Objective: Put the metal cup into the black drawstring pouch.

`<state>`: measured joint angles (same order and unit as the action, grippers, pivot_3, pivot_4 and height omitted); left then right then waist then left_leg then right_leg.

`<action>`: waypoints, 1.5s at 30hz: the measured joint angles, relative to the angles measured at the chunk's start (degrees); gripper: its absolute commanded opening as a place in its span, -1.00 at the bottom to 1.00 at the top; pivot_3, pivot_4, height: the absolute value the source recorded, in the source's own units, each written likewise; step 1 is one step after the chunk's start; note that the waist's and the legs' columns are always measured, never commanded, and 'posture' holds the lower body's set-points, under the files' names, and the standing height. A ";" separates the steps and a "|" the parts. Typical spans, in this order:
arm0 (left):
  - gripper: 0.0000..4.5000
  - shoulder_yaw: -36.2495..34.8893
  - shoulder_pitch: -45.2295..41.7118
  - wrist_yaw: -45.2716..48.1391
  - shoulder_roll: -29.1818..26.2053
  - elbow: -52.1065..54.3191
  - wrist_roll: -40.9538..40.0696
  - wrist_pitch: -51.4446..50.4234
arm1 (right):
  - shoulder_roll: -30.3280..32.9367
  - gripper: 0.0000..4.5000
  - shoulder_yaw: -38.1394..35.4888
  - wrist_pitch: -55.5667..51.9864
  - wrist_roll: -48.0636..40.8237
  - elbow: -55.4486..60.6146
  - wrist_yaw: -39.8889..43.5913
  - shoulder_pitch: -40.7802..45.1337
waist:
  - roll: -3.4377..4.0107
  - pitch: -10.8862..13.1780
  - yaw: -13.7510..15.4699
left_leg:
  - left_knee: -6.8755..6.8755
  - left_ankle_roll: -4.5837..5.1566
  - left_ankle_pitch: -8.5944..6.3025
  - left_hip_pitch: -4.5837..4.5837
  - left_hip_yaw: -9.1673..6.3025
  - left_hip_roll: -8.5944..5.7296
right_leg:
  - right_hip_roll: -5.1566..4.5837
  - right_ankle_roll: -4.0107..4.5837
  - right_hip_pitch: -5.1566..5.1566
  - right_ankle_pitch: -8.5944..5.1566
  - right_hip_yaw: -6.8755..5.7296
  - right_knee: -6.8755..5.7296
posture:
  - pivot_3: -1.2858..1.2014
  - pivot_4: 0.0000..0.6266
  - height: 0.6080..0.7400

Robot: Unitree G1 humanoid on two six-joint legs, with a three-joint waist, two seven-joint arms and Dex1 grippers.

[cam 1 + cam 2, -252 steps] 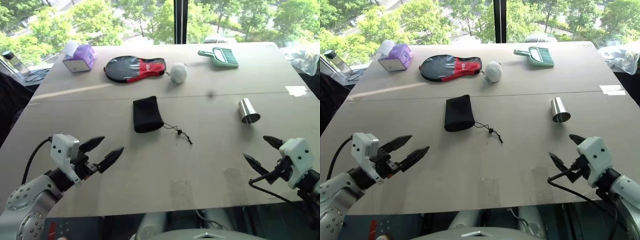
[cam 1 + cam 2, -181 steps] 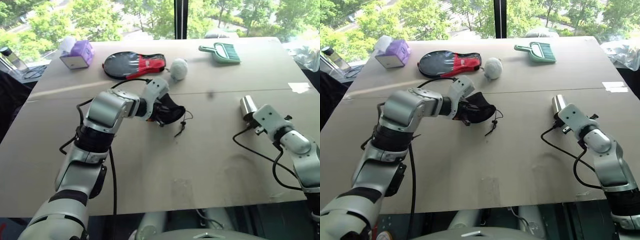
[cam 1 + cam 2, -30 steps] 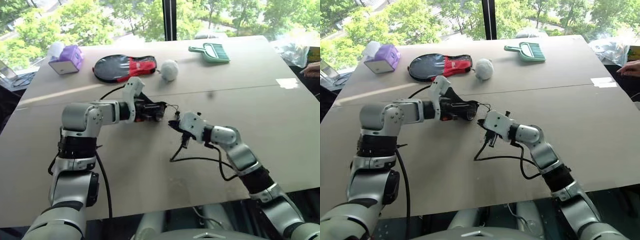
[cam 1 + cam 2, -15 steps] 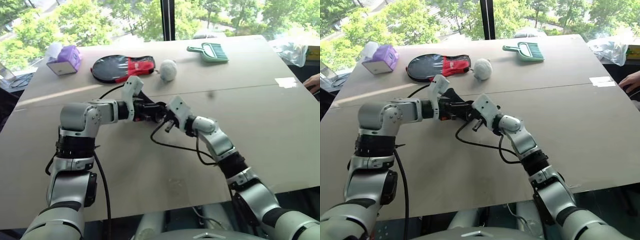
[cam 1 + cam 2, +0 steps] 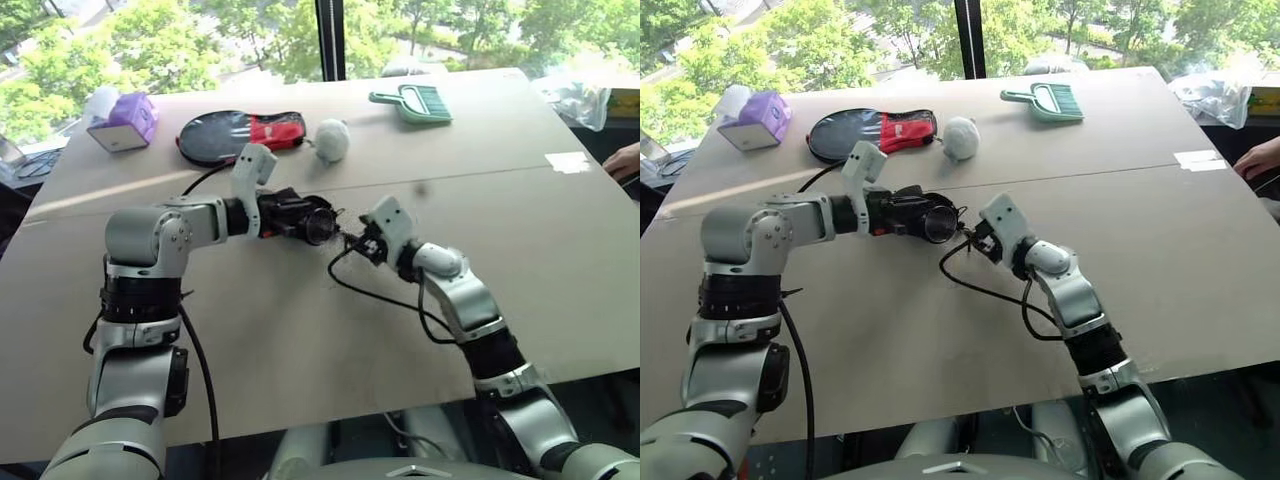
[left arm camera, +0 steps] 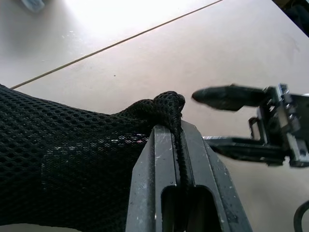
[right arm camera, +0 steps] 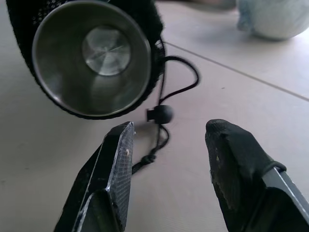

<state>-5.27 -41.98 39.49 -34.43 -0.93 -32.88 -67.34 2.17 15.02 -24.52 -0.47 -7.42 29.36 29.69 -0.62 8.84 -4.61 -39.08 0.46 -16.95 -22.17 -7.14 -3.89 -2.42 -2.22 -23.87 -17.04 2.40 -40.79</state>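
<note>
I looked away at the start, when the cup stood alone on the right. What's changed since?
The cup now sits inside the pouch, which the left gripper lifted and holds pinched. The right gripper carried it over, let go, jaws apart. Paddle case, ball and brush stayed.

The metal cup [image 7: 91, 57] is polished steel, its inside brushed and mirror-bright at the base, the rim thin and shiny; the black drawstring pouch [image 6: 63, 164] around it is matt open-weave mesh cloth, rough to the eye, with a thin braided cord [image 7: 181, 79] and a small smooth plastic bead; the left gripper [image 6: 179, 145] has dull grey metal fingers with scuffed flat faces; the right gripper [image 7: 169, 159] has black fingers with a slight sheen, like hard plastic; the table [image 5: 560, 260] is matt pale board, smooth; the ball [image 5: 331, 139] looks fuzzy white; the brush and dustpan [image 5: 415, 103] are glossy green plastic; the paddle case [image 5: 235, 135] is black and red fabric.
</note>
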 measured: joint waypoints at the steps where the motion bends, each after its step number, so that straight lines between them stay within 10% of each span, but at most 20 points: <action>1: -1.00 -0.51 0.01 -0.22 -0.01 0.47 -0.22 -0.25 | -0.41 0.11 0.01 -0.18 -0.06 -0.83 -0.11 0.15 | 0.00 0.00 0.12 | -0.03 0.00 0.00 0.00 0.00 -0.03 | -0.03 0.00 0.02 0.00 0.00 0.02 | 0.03 -0.52 1.00; 13: -1.00 -5.16 0.46 -0.90 -2.93 4.97 -4.72 -3.45 | -5.92 0.11 -2.89 14.09 0.44 -23.94 -6.28 9.11 | -0.01 -0.01 0.28 | 0.01 -0.01 0.00 0.18 0.02 -0.01 | 0.00 0.00 0.15 0.00 -0.03 0.02 | 0.03 -0.52 1.00; 20: -1.00 -5.44 0.70 -1.78 -3.82 6.44 -5.51 -3.46 | -5.48 -0.98 -3.49 19.26 1.60 -27.05 -6.59 9.79 | -0.02 -0.02 -0.22 | 0.01 -0.01 0.00 0.17 0.01 -0.01 | -0.01 0.00 0.15 0.00 -0.04 0.01 | 0.03 -0.52 1.00; 37: -1.00 1.74 5.56 -3.76 -0.65 6.39 0.61 5.68 | 13.95 -0.98 -6.41 1.98 3.65 14.99 -2.83 2.18 | -0.01 -0.01 0.93 | 0.08 0.00 0.00 0.12 0.00 -0.01 | -0.02 0.00 0.12 0.00 -0.04 0.08 | 0.03 -0.52 1.00; 45: 0.16 1.44 6.37 0.09 -0.28 8.94 -1.14 8.43 | 19.96 -1.00 -6.69 -5.07 2.36 23.17 1.07 4.91 | -0.03 0.01 1.18 | 0.11 0.00 0.00 0.08 0.03 -0.01 | -0.04 0.00 0.11 0.00 -0.03 0.15 | 0.03 -0.52 1.00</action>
<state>-3.84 -35.61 39.58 -34.71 8.01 -34.03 -58.92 22.13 8.33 -29.60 1.89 15.75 30.44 34.60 -0.64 8.85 -3.43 -38.97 0.47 -16.95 -22.09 -7.11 -3.90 -2.46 -2.22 -23.76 -17.04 2.38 -40.64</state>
